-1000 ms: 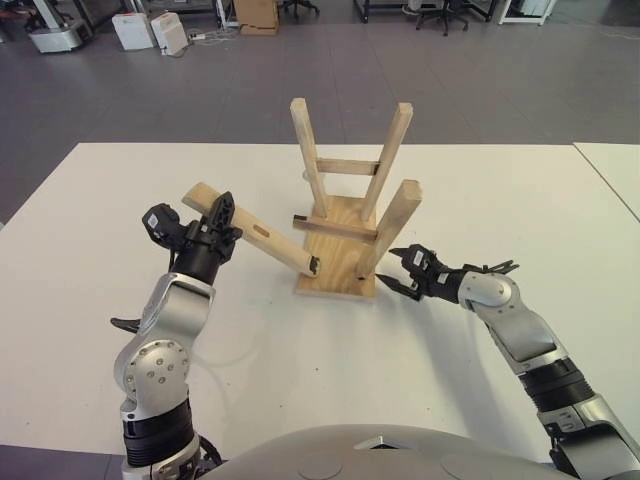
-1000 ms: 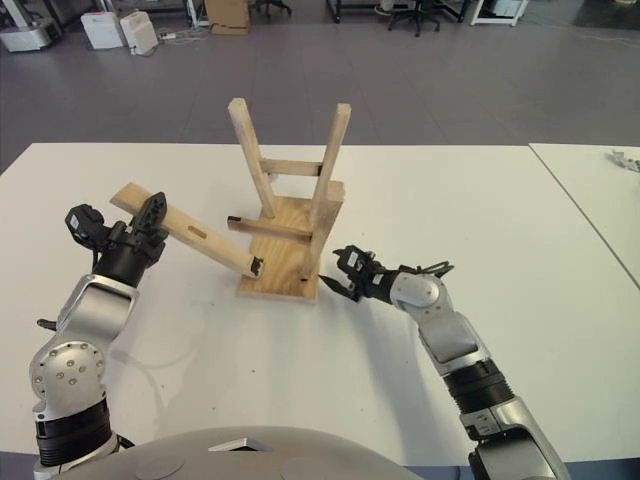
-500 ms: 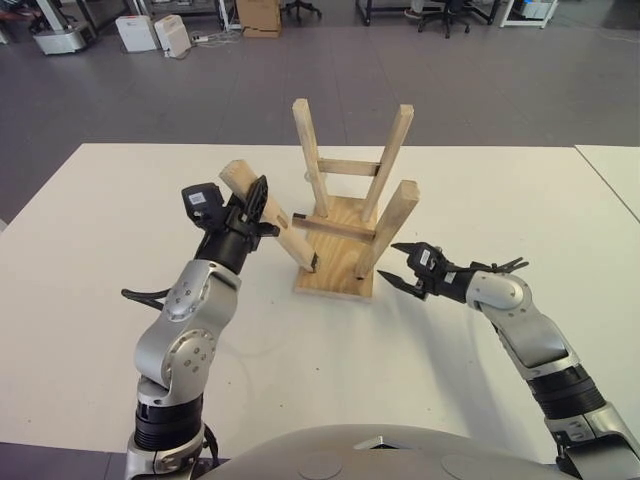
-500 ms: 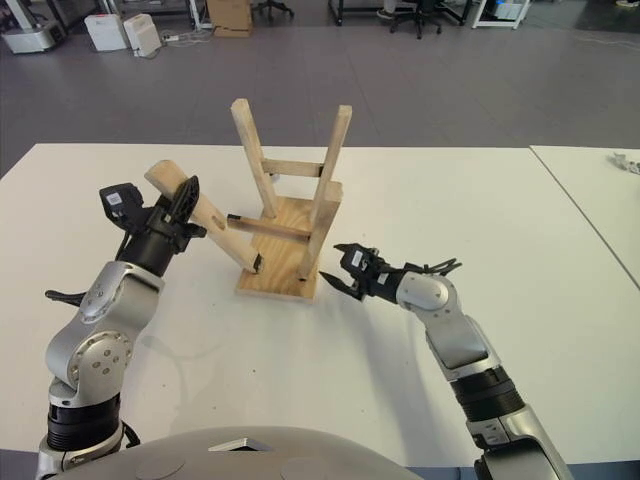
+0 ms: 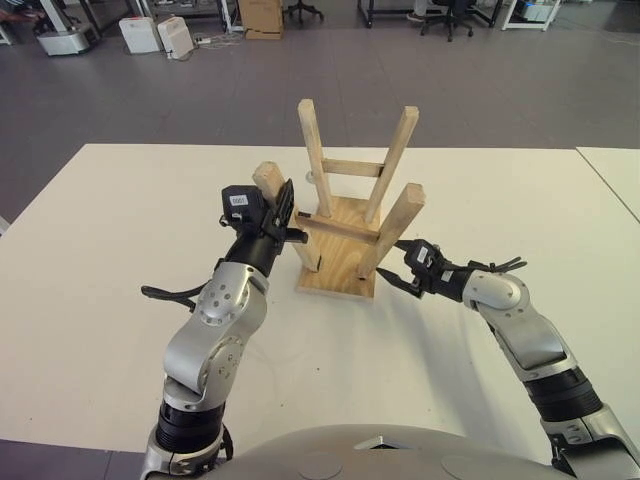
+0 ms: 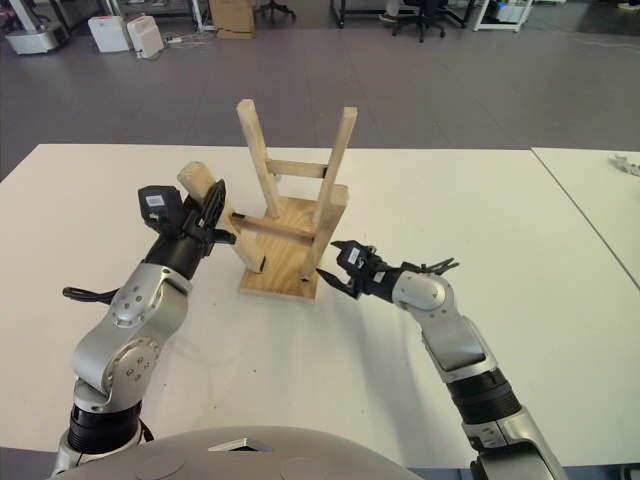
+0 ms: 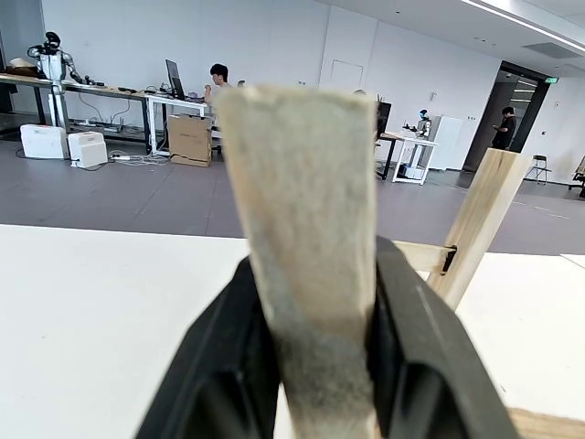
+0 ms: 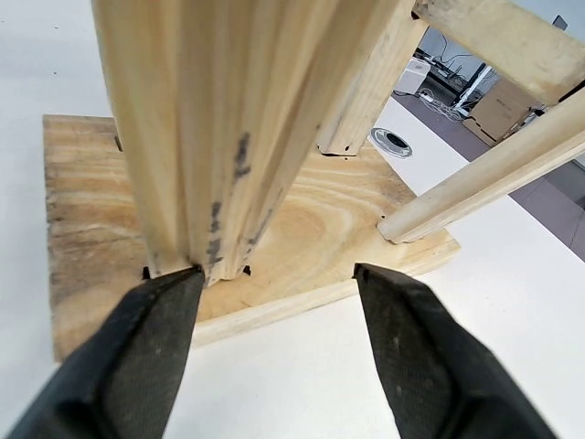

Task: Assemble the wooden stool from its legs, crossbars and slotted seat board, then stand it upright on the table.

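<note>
Fourth leg is going in: the loose pale wooden leg (image 5: 266,181) is leaning into the near-left slot of the rectangular wooden seat board (image 5: 335,281), which is lying on the white table (image 5: 120,200). It probably wants tipping upright, then pressing straight down. The left gripper (image 5: 283,214) is clamping its upper half. The right gripper (image 5: 393,264) is holding its fingers apart, just beside the base of the near-right upright leg (image 5: 392,222).

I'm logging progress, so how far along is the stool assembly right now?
Done: three legs and two crossbars stand in the seat board, which lies upside down on the table.
In hand: the left gripper grips the fourth leg, tilted towards the board's near-left corner; the right gripper is open at the near-right leg.
Left: seat that leg, then turn the stool upright.
</note>
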